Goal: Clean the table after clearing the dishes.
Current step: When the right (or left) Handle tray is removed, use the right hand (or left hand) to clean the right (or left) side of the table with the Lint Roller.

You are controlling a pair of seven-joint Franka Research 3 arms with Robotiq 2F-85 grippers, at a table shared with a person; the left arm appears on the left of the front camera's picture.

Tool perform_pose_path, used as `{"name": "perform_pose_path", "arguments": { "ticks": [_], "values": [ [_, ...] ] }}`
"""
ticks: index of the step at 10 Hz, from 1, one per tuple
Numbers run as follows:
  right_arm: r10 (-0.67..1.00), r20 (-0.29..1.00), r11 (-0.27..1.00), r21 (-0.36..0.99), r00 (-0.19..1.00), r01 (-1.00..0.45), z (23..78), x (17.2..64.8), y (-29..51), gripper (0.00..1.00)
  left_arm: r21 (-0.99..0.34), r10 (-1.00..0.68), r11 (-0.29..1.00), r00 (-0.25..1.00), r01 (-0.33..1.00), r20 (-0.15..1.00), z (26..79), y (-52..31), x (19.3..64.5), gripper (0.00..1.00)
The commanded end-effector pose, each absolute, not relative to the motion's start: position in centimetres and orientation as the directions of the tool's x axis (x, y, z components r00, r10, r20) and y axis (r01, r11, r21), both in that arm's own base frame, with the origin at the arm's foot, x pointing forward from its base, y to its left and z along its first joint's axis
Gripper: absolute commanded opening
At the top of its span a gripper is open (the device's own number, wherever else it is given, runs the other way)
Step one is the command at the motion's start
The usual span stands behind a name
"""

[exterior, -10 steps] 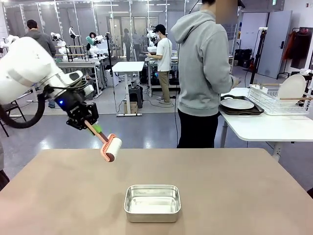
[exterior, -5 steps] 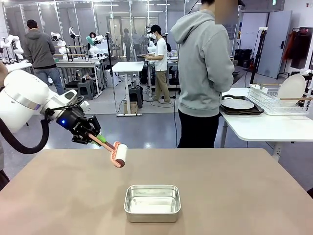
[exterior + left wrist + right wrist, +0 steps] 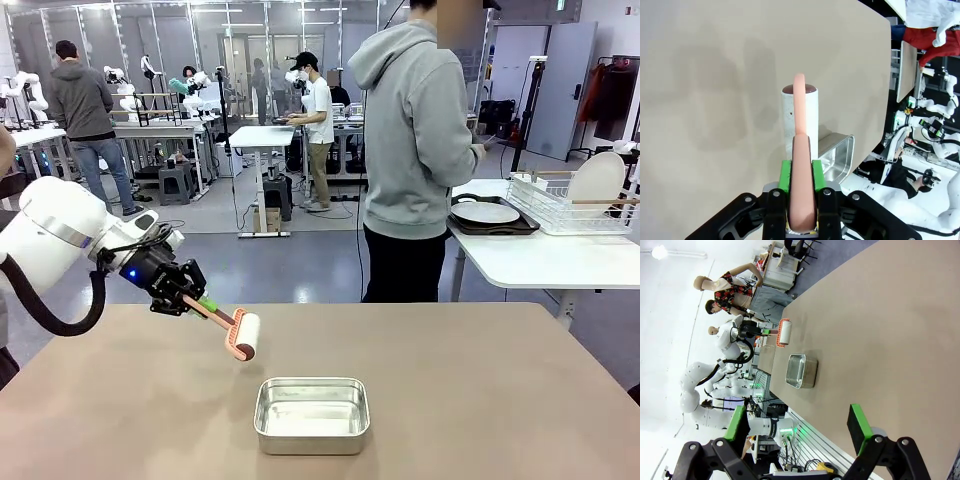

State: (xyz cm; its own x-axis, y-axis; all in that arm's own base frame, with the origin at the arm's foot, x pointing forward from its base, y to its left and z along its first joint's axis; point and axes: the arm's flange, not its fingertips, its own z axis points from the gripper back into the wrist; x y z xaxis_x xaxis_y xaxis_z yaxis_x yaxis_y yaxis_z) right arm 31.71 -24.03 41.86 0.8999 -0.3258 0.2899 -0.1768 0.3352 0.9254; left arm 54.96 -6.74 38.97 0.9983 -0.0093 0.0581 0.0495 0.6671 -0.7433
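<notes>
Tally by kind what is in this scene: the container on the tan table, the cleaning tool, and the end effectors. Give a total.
Metal pan: 1
Lint roller: 1, gripped by the left end effector
End effectors: 2, counting the open right end effector
Total: 4

Front view: fixed at the near edge, facing across the table. Left wrist view: close above the tabletop, along a lint roller. Right wrist view: rolled sideways, farther off. All share the metal pan.
</notes>
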Motion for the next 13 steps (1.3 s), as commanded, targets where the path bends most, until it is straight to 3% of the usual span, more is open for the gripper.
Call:
{"name": "perform_pose_path", "arguments": {
  "ticks": [1, 5, 13],
  "values": [
    [-0.329, 0.298, 0.342, 0.922, 0.896, -0.181, 42.1, 31.6, -24.0, 1.0, -0.777, -0.013, 0.625, 0.996, 0.077, 0.088, 38.4, -6.1, 55.8, 0.21],
    [-0.329, 0.298, 0.342, 0.922, 0.896, -0.181, 42.1, 31.6, -24.0, 1.0, -0.768, -0.042, 0.638, 0.999, 0.052, 0.033, 35.3, -6.9, 55.6, 0.21],
    [-0.329, 0.298, 0.342, 0.922, 0.896, -0.181, 42.1, 31.6, -24.0, 1.0, -0.768, -0.047, 0.637, 0.997, 0.072, 0.054, 31.6, -3.8, 54.5, 0.21]
  ]
}}
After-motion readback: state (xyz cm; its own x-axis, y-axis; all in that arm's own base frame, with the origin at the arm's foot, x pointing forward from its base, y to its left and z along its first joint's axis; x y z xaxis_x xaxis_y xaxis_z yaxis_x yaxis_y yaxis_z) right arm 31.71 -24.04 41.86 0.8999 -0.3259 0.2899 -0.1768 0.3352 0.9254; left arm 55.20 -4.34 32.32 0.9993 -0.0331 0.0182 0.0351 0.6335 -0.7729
